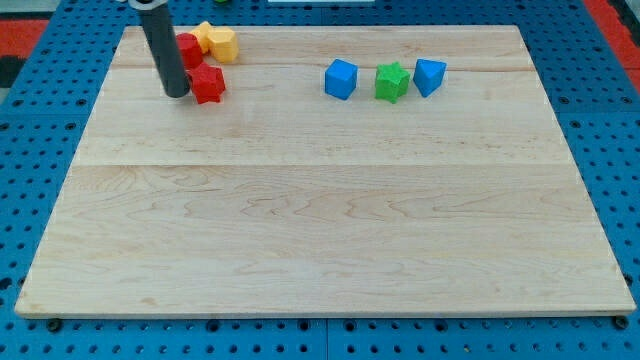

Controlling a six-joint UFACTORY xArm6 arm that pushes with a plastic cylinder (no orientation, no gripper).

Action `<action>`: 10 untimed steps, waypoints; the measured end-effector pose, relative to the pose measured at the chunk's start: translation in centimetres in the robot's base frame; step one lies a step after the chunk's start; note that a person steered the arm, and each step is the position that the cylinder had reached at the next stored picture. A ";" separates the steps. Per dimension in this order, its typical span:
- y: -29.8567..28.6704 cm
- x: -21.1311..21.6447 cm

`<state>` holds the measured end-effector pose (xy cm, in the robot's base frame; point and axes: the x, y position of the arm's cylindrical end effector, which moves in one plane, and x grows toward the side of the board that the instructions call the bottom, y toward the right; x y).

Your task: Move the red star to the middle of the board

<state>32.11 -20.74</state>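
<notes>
The red star (208, 83) lies near the board's top left. My tip (177, 92) rests on the board just left of the star, touching or nearly touching its left side. A second red block (188, 48) sits just above the star, partly hidden behind the rod. The rod (163, 45) rises toward the view's top.
Two yellow blocks (217, 41) sit together above the red star near the top edge. A blue cube (341, 78), a green star (392, 81) and a blue block (430, 75) form a row at the top, right of centre. The wooden board (330, 220) lies on a blue pegboard.
</notes>
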 end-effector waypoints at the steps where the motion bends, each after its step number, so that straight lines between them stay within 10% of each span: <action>1: -1.8 -0.8; 6: 15.6 2.2; 8: 2.4 3.7; 10: -1.1 -8.6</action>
<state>23.53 -21.86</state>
